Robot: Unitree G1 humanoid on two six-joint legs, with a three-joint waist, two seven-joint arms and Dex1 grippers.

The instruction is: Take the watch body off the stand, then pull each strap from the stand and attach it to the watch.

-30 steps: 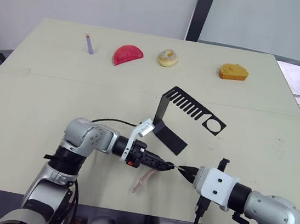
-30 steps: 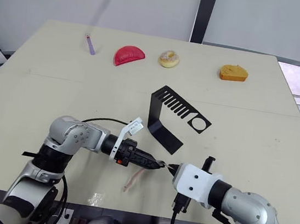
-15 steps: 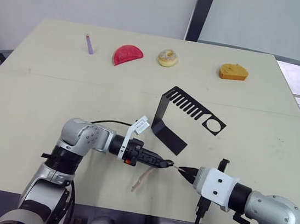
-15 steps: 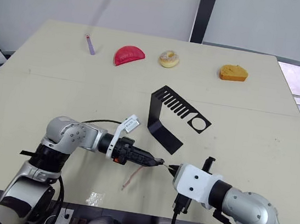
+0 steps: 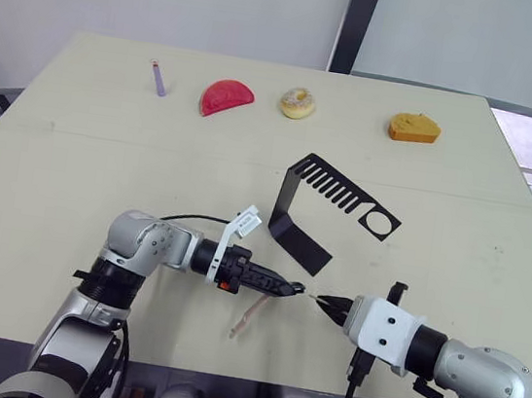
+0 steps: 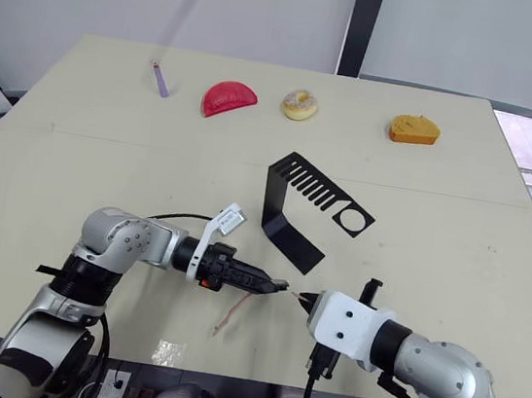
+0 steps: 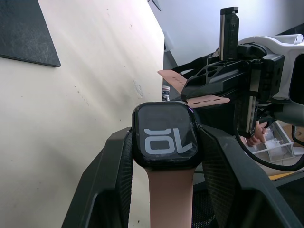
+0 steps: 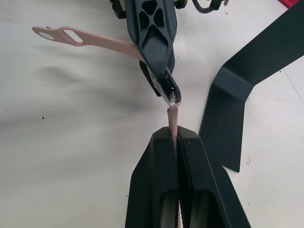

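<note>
Now, near to far, with 12 o'clock at the table's far edge:

Right gripper (image 5: 323,303): at about 5 o'clock from the table's middle, near the front edge, fingers pressed together on the second strap (image 8: 173,116), which pokes out toward the watch.

Left gripper (image 5: 292,288): just at 9 o'clock of the right one, tips nearly meeting it; it pinches the watch body (image 7: 165,134) by its two sides, screen digits showing.

First strap (image 5: 249,316): already joined to the watch body, hanging down from the left gripper toward the tabletop.

Step in hand: joining the second strap to the free end of the watch body; the strap tip sits right at the case edge, though whether it has entered the slot I cannot tell.

Next move: probably a fine, straight slide of the strap end into the case groove while the left gripper holds the body steady; a small misalignment would likely make the soft strap buckle.

Stand (image 5: 294,224): empty, at 12 o'clock of the grippers, near the table's middle.

Far row: purple stick (image 5: 158,78), red slice (image 5: 226,97), doughnut (image 5: 298,102), yellow-brown piece (image 5: 414,128), along the far edge from 10 to 1 o'clock.
</note>
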